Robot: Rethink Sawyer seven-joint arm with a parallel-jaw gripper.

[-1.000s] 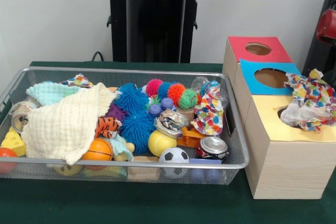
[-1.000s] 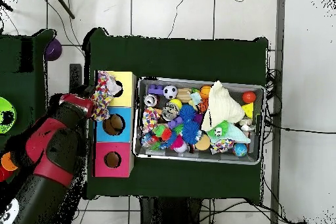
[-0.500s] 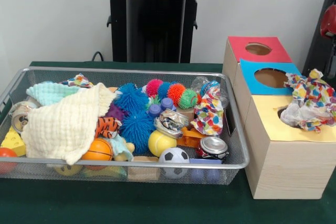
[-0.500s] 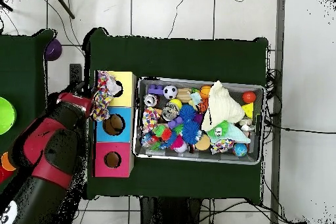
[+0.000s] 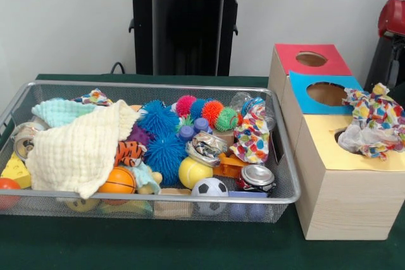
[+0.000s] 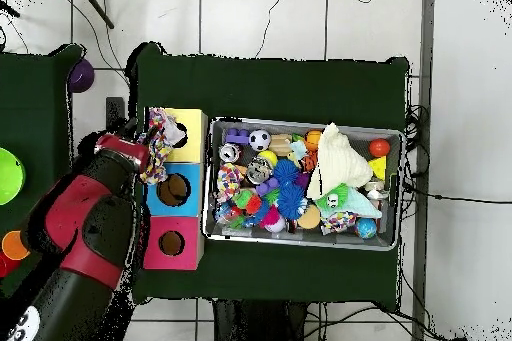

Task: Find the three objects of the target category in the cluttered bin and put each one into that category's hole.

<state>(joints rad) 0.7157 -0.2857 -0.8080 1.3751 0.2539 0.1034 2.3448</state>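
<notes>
The wire mesh bin (image 5: 158, 85) holds mixed toys and cloths; it also shows in the overhead view (image 6: 300, 123). One patterned cloth (image 5: 373, 121) lies bunched over the yellow-panelled hole (image 5: 342, 136) of the pale wood box, partly hanging off its far side (image 6: 155, 149). A second patterned cloth (image 5: 252, 137) stands at the bin's right end (image 6: 228, 181). A third (image 5: 95, 97) peeks out at the back left (image 6: 340, 222). The red arm's end (image 6: 122, 149) hovers beside the cloth on the box. The gripper stands open.
The blue-panelled box (image 5: 326, 93) and the red-panelled box (image 5: 310, 59) stand behind the yellow one. A cream waffle cloth (image 5: 79, 150) and a mint cloth (image 5: 57, 112) cover the bin's left part. Spiky balls, cans and balls fill the middle.
The arm's end has shifted slightly toward the yellow box in the overhead view, and its red part has risen at the front view's right edge. The cloth on the box has not moved.
</notes>
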